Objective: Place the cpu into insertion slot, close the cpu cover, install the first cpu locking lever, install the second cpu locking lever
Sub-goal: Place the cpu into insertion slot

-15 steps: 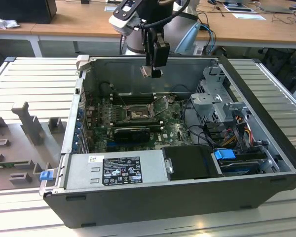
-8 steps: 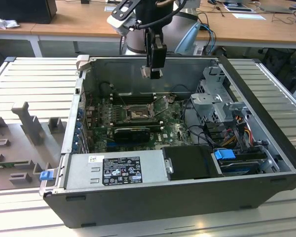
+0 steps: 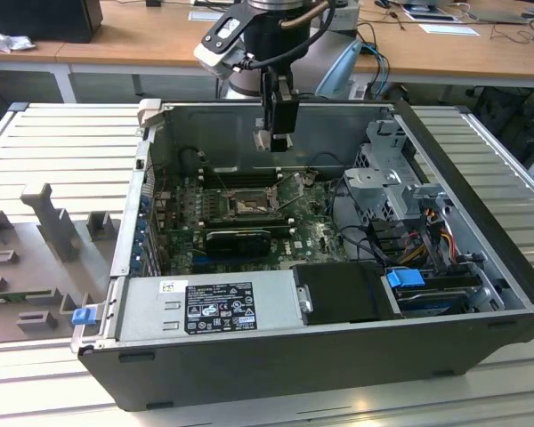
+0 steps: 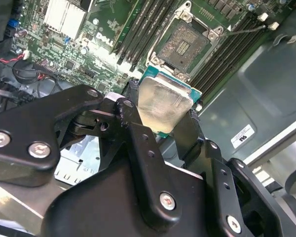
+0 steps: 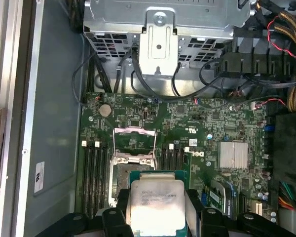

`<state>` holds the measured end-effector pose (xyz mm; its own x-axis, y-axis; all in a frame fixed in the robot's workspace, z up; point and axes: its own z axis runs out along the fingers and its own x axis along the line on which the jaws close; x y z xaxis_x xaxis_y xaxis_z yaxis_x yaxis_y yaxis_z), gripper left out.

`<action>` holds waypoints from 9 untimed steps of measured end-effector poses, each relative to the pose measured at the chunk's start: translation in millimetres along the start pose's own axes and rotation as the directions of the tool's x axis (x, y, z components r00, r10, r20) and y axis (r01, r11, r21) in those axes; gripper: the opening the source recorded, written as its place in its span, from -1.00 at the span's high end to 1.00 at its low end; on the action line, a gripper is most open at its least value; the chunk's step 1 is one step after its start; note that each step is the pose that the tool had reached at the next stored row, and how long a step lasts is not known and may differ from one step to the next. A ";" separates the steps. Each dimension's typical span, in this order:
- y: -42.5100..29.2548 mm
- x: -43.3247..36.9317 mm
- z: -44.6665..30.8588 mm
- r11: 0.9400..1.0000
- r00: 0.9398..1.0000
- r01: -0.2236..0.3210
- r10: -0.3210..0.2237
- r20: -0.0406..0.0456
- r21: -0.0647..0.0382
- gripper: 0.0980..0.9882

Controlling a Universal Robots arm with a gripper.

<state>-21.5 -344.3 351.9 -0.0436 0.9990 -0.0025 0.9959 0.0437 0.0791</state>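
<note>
My gripper (image 3: 274, 140) hangs above the motherboard inside the open computer case (image 3: 133, 240). It is shut on the cpu (image 4: 165, 103), a flat square chip with a pale metal top and a green edge. The black fingers (image 4: 133, 106) press on two opposite sides of the cpu (image 5: 155, 205). Below it lies the insertion slot (image 4: 185, 42), a square socket with a dark rim, uncovered and with nothing in it. In the first wrist view the cpu hides part of the insertion slot (image 5: 119, 175). The cpu cover (image 5: 133, 142), a thin metal frame with a window, stands swung open beside the socket.
Black memory slots (image 5: 94, 175) flank the socket. A silver finned heatsink (image 5: 233, 154) sits further along the board. A metal drive cage (image 5: 158, 24) and bundled cables (image 3: 427, 231) fill one end of the case. The power supply (image 3: 209, 307) runs along the near wall.
</note>
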 end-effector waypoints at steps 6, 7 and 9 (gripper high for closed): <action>-2.2 0.1 12.8 1.000 1.000 0.000 0.000 0.000 -0.004 0.03; -3.2 0.1 15.0 1.000 1.000 0.000 0.000 0.000 -0.007 0.03; -5.1 0.2 18.3 1.000 1.000 -0.013 0.013 0.002 -0.010 0.03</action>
<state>-25.1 -344.3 333.2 -0.0310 0.9995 -0.0031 0.9955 0.0311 0.0895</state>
